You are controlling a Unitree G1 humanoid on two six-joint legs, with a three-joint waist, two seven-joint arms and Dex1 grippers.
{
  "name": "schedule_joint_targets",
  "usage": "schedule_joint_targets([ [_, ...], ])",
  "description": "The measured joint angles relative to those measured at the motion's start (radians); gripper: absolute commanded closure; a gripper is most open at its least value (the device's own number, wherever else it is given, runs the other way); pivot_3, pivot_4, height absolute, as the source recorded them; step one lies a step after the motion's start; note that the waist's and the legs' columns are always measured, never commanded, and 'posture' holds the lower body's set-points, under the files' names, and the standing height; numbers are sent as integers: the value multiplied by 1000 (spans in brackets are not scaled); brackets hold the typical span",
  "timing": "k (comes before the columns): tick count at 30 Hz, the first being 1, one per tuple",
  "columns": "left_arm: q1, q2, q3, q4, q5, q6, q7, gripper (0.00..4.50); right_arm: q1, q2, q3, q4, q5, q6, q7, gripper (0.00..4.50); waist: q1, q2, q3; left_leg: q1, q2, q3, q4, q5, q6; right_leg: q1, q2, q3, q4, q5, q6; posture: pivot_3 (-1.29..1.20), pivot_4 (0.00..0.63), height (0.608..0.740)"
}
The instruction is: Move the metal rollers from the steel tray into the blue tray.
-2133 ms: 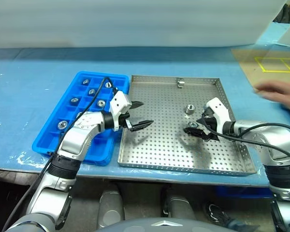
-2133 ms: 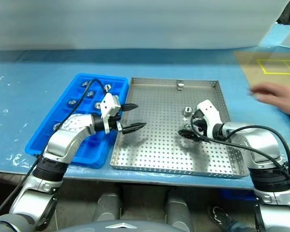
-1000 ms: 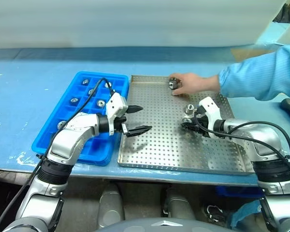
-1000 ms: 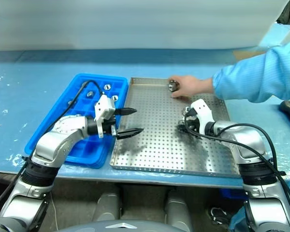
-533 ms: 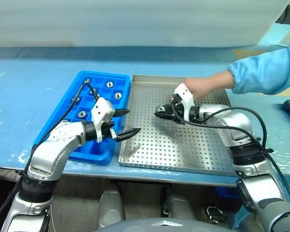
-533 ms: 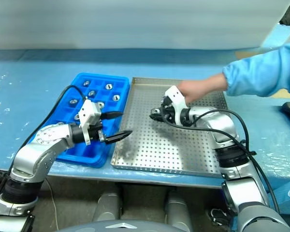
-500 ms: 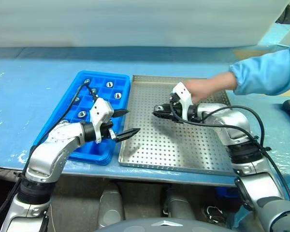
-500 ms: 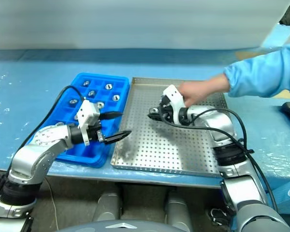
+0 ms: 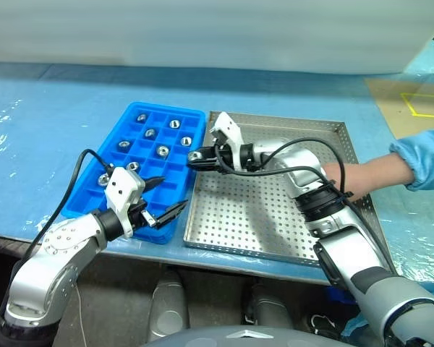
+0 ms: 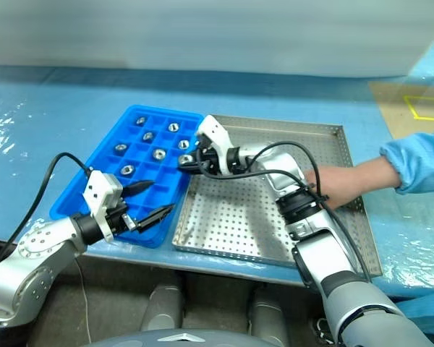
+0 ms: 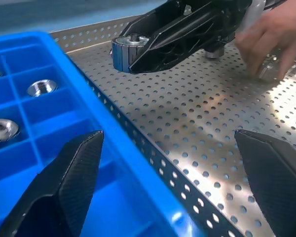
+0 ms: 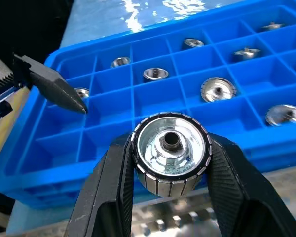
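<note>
1. Here a roller is gripped by the right gripper over the seam between the blue tray and the steel tray.
2. Other rollers are seen in the blue tray's cells.
3. The left gripper, jaws wide and empty, is held at the blue tray's near right corner.
4. A person's hand is laid in the steel tray's right side.

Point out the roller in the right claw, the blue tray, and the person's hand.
roller (image 12: 170, 152), right wrist view, its shiny end face.
blue tray (image 9: 195, 116), left eye view, far rim.
person's hand (image 10: 338, 182), right eye view, back of hand.
</note>
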Motion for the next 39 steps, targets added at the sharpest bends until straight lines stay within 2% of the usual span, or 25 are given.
schedule_joint_targets([
  [8,137,-12,45,-100,-15,-1,81,0,-64,89,41,87,-45,-81,75,2879,55,0,0,-1,1,-2,-1,0,0,-1,0,1,0,-3,4,539,150,740],
  [18,248,-27,53,-184,-27,-2,155,0,-89,187,86,187,-126,-137,88,2879,121,0,0,-1,1,-3,-5,0,0,-2,0,3,-1,-5,7,599,150,740],
  [29,257,-25,53,-184,-21,-5,178,0,-103,211,95,281,-220,-164,48,2879,176,1,0,0,1,-3,-7,0,-1,-2,1,4,-1,-5,7,594,150,740],
  [39,224,-13,52,-183,-23,-4,177,0,-103,232,103,340,-297,-197,6,2879,186,1,0,0,1,-3,-8,1,-2,-2,1,5,0,-5,7,585,150,740],
])
